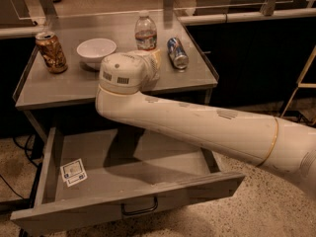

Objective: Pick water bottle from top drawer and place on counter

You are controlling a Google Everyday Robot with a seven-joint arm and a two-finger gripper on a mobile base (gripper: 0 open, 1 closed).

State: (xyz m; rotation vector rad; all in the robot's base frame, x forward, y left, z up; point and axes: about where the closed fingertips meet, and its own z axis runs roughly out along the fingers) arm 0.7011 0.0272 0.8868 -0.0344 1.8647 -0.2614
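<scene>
The water bottle (146, 31) stands upright on the counter (59, 87) at its back middle, white cap up, label band showing. My gripper (154, 59) is over the counter just in front of the bottle, mostly hidden behind my white wrist housing (123, 73); whether it touches the bottle I cannot tell. My arm reaches in from the lower right, across the top drawer (128, 201). The drawer is pulled out below the counter and holds only a small white card (73, 172) at its left.
A brown-gold can (51, 52) stands at the counter's left, a white bowl (96, 49) beside it. A blue-and-silver soda can (177, 52) lies on its side right of the bottle. A dark cabinet (256, 58) stands to the right.
</scene>
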